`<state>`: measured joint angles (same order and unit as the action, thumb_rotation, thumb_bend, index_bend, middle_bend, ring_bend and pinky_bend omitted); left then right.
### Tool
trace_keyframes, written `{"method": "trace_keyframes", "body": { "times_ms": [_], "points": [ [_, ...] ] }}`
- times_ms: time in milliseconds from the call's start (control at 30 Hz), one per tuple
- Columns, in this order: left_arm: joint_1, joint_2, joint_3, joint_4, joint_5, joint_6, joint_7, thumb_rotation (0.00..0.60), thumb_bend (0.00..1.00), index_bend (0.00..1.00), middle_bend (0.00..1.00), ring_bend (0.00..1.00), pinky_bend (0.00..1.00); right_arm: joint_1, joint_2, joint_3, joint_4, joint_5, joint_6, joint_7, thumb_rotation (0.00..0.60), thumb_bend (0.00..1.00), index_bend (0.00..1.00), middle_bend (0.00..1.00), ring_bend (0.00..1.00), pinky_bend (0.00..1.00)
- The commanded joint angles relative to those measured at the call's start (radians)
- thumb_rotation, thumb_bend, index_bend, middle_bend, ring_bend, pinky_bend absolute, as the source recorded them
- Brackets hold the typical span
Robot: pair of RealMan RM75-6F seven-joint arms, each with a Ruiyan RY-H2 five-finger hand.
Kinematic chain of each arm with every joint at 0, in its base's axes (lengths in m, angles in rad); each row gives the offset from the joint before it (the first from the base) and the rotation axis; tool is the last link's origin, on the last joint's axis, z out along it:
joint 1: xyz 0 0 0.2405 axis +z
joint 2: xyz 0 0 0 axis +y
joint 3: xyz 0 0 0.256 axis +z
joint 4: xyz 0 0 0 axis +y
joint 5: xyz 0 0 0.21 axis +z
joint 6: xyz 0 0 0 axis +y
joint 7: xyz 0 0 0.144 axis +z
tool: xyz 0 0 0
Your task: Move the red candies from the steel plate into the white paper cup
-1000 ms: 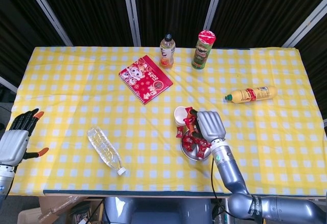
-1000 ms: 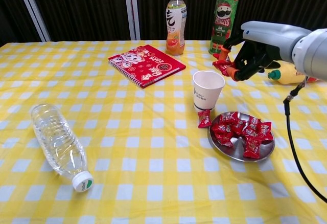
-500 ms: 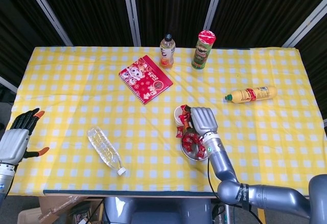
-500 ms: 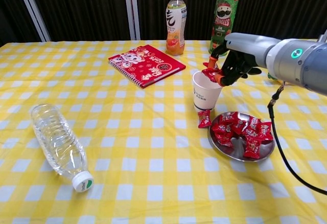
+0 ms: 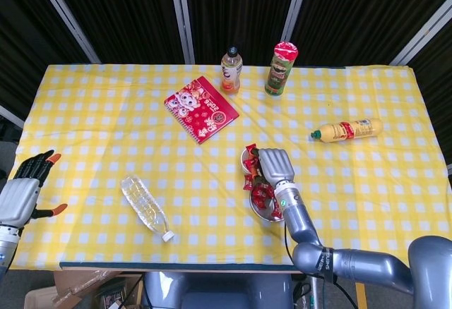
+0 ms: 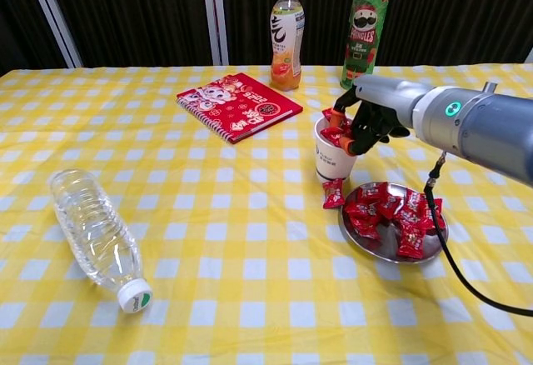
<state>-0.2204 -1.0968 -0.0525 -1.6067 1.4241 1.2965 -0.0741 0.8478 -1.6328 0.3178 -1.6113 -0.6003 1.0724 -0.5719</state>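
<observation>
Red candy (image 6: 335, 128) is pinched in the fingertips of the right hand (image 6: 365, 119), directly over the mouth of the white paper cup (image 6: 337, 162); the wrapper's lower end looks to be at or just inside the rim. Whether it touches the cup wall cannot be told. The other fingers of that hand are curled downward around the candy.

Remaining red candies (image 6: 398, 212) lie heaped on the steel plate (image 6: 376, 247), which sits on the cloth just beside the cup, on the near right in the chest view. One stray candy (image 6: 333, 192) lies on the tablecloth (image 6: 250, 240), off the plate, touching or nearly touching the cup's base.

Step in hand, by judgement: release of one candy into the cup. The task is early on, since most of the pile sits on the plate.

Next move calls for parting the pinching fingers while centred over the opening so the wrapper falls in and does not catch on the rim, then lifting clear without knocking the light cup. The stray candy will likely need its own pick-up.

Left hand (image 5: 21, 192) hangs off the table's left edge in the head view, fingers spread, holding nothing.

Elsewhere on the table: a clear plastic bottle (image 6: 96, 236) lying on its side, a red notebook (image 6: 239, 103), an orange drink bottle (image 6: 286, 27), a green chips can (image 6: 364, 22) and a yellow bottle (image 5: 347, 130) lying on its side.
</observation>
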Motion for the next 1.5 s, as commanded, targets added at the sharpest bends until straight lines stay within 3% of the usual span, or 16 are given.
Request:
{"method": "trace_keyframes", "body": {
  "times_ms": [33,367,667,933,1167,1267,1500],
  "points": [
    [0.000,0.000,0.000,-0.001,0.001,0.001,0.001,0.600,0.09,0.00,0.00,0.00,0.00,0.000,0.000,-0.003,-0.005,-0.010,0.011,0.005,0.600,0.47,0.47,0.81,0.81,0.92],
    [0.000,0.001,0.002,-0.001,0.002,0.000,0.002,0.600,0.09,0.00,0.00,0.00,0.00,0.000,0.002,-0.011,-0.023,-0.032,0.040,0.004,0.600,0.33,0.42,0.81,0.81,0.92],
    [-0.002,0.003,0.002,-0.003,0.000,-0.003,0.001,0.600,0.09,0.00,0.00,0.00,0.00,0.004,-0.005,-0.010,-0.011,-0.036,0.047,0.011,0.600,0.33,0.42,0.81,0.81,0.92],
    [-0.004,0.004,0.001,-0.008,-0.005,-0.008,0.009,0.600,0.09,0.00,0.00,0.00,0.00,0.003,-0.004,-0.013,-0.005,-0.041,0.046,0.018,0.600,0.33,0.51,0.81,0.81,0.92],
    [-0.004,0.004,0.001,-0.012,-0.009,-0.008,0.014,0.600,0.09,0.00,0.00,0.00,0.00,0.001,-0.004,-0.011,-0.003,-0.059,0.044,0.038,0.600,0.33,0.48,0.81,0.81,0.92],
    [-0.004,0.004,0.001,-0.008,-0.009,-0.008,0.013,0.600,0.09,0.00,0.00,0.00,0.00,-0.001,0.003,-0.005,-0.027,-0.096,0.060,0.049,0.600,0.33,0.41,0.81,0.81,0.92],
    [-0.001,0.003,0.002,-0.002,-0.001,-0.001,0.003,0.600,0.09,0.00,0.00,0.00,0.00,-0.024,0.054,-0.006,-0.151,-0.203,0.143,0.043,0.600,0.32,0.40,0.81,0.81,0.92]
  ]
}}
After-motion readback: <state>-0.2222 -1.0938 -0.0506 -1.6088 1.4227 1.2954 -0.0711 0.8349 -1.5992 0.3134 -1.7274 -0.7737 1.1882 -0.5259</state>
